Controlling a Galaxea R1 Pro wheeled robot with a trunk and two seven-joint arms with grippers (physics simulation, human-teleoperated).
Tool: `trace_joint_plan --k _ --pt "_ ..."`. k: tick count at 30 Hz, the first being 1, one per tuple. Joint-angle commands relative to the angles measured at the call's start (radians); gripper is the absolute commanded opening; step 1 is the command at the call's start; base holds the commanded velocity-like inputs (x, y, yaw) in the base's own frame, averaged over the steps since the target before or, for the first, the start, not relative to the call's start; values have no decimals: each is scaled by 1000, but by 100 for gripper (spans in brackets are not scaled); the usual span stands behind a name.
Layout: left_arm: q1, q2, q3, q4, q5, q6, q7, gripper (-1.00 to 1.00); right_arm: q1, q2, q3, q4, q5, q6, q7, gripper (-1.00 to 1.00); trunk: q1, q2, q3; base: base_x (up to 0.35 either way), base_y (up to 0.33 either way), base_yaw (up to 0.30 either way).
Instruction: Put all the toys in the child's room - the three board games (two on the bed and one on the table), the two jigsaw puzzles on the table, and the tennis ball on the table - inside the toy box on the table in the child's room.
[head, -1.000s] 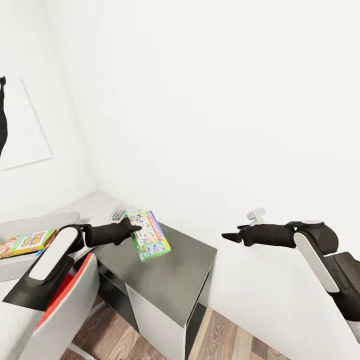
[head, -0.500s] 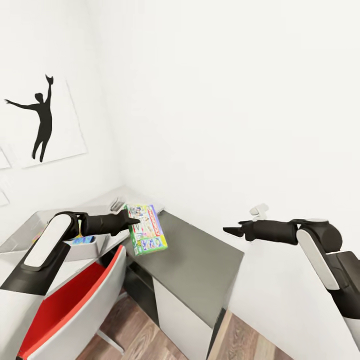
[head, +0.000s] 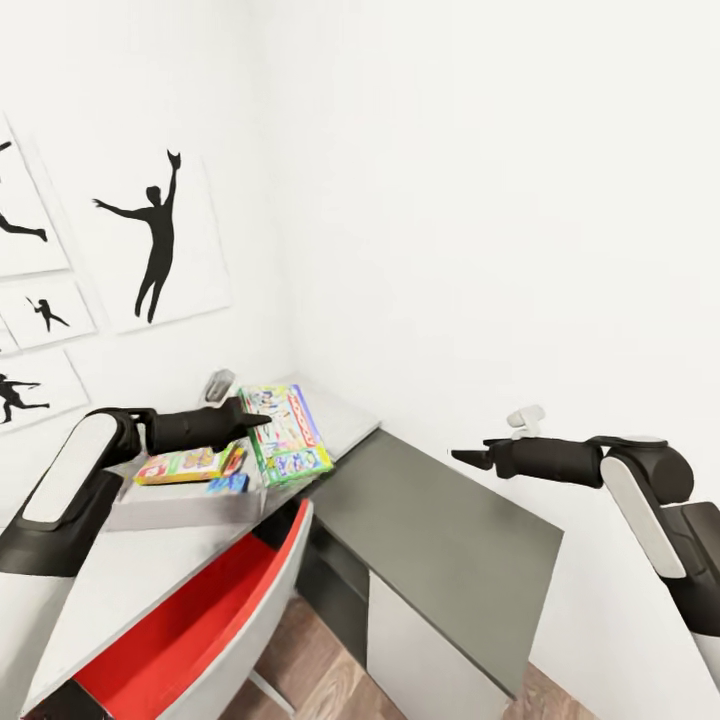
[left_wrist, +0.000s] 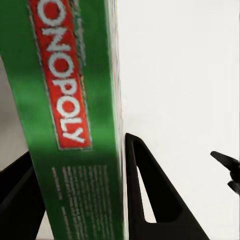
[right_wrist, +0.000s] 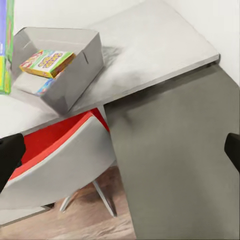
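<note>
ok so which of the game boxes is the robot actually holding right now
The green Monopoly box, clamped on edge in the left gripper. The yellow-green-red box and the small blue one lie flat in the grey toy box.

Bright, even, near-shadowless render light — white walls nearly blown out, left wrist close-up softly blurred.

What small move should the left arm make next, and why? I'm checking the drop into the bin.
Probably carry the Monopoly box a little further over the toy box and lower it before opening. The left gripper is shut on it, and it hangs by the bin's right edge, where a yellow game box already lies inside.
</note>
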Motion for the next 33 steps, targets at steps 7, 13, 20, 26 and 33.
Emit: trace_joint_plan --k 7,13,20,26,33 --pt "-29 19 35 -75 54 0 22 -100 -6 -4 0 -1 7 3 7 100 1 -2 -2 60 82 293" --pt "-12 51 44 -67 61 0 24 -100 -8 -5 -2 -1 8 3 6 100 1 -2 -2 15 18 296" --pt "-16 55 38 9 60 1 26 -100 -4 -9 -18 -1 8 1 6 100 1 -2 -3 187 202 222" --pt "-16 56 37 17 59 5 26 -100 -1 -9 -38 -1 7 0 6 100 1 -2 -3 247 277 2" --pt "-12 52 33 12 49 5 26 -100 -1 -8 -46 -1 8 -3 7 100 1 -2 -3 129 199 0"
